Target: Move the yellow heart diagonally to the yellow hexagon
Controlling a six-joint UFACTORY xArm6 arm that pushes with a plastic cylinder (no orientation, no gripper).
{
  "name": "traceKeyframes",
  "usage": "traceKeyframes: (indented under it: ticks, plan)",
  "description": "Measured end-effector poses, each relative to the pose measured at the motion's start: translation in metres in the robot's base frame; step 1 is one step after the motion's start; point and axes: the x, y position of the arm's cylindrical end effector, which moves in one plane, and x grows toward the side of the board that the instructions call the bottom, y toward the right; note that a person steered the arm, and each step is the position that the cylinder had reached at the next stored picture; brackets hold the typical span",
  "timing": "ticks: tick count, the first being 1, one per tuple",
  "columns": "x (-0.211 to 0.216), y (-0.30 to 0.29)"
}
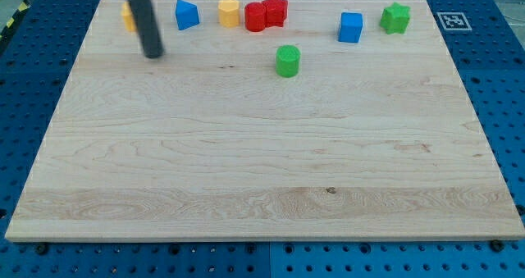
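My tip (153, 54) rests on the board near the view's top left. A yellow block (128, 15), mostly hidden behind the rod, sits just up and left of the tip; its shape cannot be made out. A yellow hexagon (229, 12) stands further right along the top edge. A blue block (187, 15) lies between the two yellow blocks.
Right of the yellow hexagon are two red blocks touching each other (265, 15). A green cylinder (288, 61) stands below them. A blue cube (351, 27) and a green block (395, 18) are at the top right. The wooden board (262, 180) lies on a blue perforated table.
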Motion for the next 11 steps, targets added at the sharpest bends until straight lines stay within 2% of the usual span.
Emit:
traceKeyframes:
  ticks: [1,2,3,4,6,8,11]
  plan:
    - [-0.034,-0.056]
    - [-0.080,-0.084]
    - [-0.116,-0.083]
    - [-0.105,-0.055]
    - [-0.022,0.067]
    - [-0.015,0.048]
    - [-0.024,0.083]
